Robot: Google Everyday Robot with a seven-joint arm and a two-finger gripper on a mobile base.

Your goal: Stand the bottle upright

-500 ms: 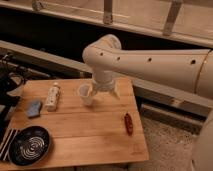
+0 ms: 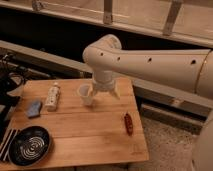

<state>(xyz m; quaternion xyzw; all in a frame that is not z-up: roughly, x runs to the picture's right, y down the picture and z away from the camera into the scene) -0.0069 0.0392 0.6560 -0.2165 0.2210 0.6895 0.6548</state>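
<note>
The small white bottle [image 2: 52, 96] lies on its side on the left part of the wooden table [image 2: 95, 137], cap pointing away from me. My gripper [image 2: 105, 92] hangs from the big white arm over the table's back middle, pointing down, right of the bottle and apart from it. Its fingers are spread and hold nothing. A translucent white cup [image 2: 85, 94] stands upright between the bottle and the gripper, well below the left finger's height.
A blue sponge [image 2: 34, 108] lies left of the bottle. A black bowl [image 2: 30, 145] sits at the front left corner. A small red object [image 2: 128, 123] lies near the right edge. Dark gear [image 2: 7, 82] stands left of the table.
</note>
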